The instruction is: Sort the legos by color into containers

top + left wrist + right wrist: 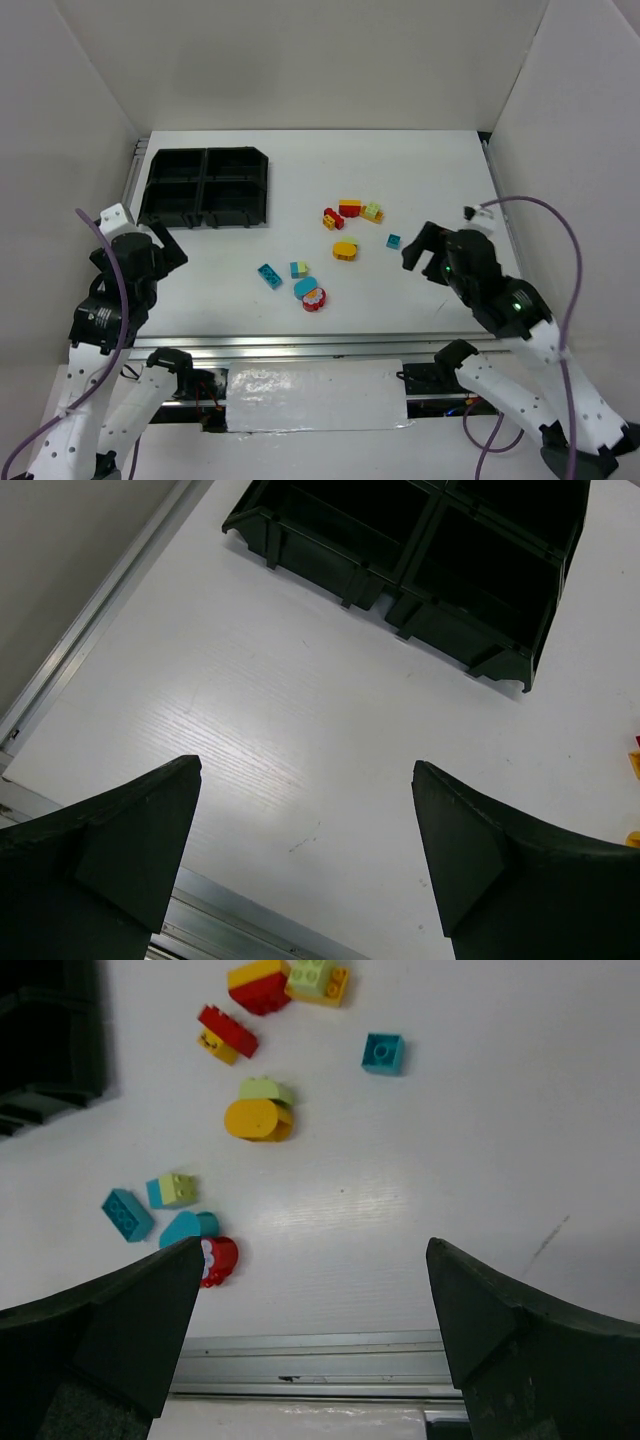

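Observation:
The legos lie loose around the middle of the white table: a red-and-yellow brick (350,208), a green-and-yellow one (372,212), a red one (332,219), a rounded yellow piece (345,249) (258,1118), a small teal cube (393,241) (383,1052), a teal brick (269,275), a teal-and-green brick (299,269) and a rounded red piece (314,299) (220,1258). The containers are one black four-compartment tray (205,188) (450,570) at the back left, with nothing showing inside. My left gripper (165,250) (306,768) hangs open over bare table near the tray. My right gripper (425,250) (316,1245) is open, right of the bricks.
A metal rail (350,1360) runs along the table's near edge, and another rail (90,630) runs along the left side. White walls enclose the table on the left, back and right. A rounded teal piece (305,287) touches the red rounded one.

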`<move>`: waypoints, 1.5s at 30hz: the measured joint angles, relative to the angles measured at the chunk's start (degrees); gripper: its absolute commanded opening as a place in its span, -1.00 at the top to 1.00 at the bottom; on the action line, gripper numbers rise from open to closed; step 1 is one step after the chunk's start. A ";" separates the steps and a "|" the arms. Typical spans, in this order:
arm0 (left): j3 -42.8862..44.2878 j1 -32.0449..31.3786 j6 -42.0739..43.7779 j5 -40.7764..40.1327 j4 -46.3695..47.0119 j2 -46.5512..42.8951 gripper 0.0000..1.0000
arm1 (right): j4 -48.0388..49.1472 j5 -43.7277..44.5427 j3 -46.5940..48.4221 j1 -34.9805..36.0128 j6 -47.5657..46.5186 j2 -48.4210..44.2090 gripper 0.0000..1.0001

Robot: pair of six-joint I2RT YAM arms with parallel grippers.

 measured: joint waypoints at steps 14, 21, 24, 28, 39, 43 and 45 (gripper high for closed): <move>-0.13 0.00 0.20 1.11 0.17 0.68 -0.99 | 21.90 -4.94 -1.18 -8.85 -0.74 48.35 -0.46; -0.46 -0.02 0.31 1.99 0.33 0.55 -0.99 | 25.46 -7.02 5.49 -14.27 -4.42 60.41 -0.41; -0.46 -0.02 0.42 2.38 0.33 0.55 -0.99 | 26.36 -8.28 7.32 -15.34 -5.55 62.69 -0.41; -0.46 -0.02 0.83 2.69 0.39 0.55 -0.99 | 26.95 -10.05 9.60 -15.89 -6.47 65.96 -0.25; -0.46 -0.02 1.51 2.97 0.98 0.55 -0.99 | 25.46 -10.60 11.78 -16.26 -7.08 69.77 0.14; -0.48 -0.02 1.49 2.97 1.16 0.48 -0.99 | 25.20 -10.82 12.44 -16.28 -7.50 70.12 0.45; -0.48 -0.02 1.51 2.97 1.16 0.42 -0.99 | 25.05 -11.13 12.44 -16.28 -7.76 70.14 0.60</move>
